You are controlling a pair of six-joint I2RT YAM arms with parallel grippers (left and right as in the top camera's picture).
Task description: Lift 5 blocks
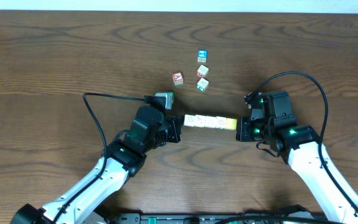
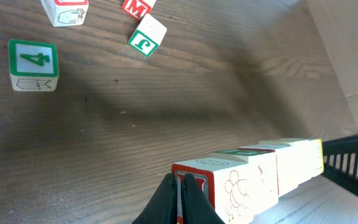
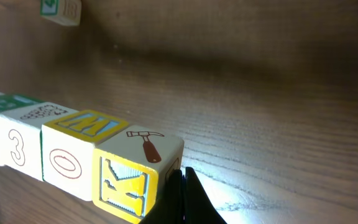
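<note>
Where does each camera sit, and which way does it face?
Overhead: above the wooden table, facing straight down on the row of five small wooden alphabet cubes; left gripper and right gripper show.
Left wrist: on the left arm, facing along the row from its red-edged end; own shut fingers show.
Right wrist: on the right arm, facing the row's yellow end; own shut fingers show.
All three see the row.

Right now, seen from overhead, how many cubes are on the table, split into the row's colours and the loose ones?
Cream blocks in the row: 4
Yellow block ending the row: 1
Loose cubes beyond the row: 5
Total: 10
</note>
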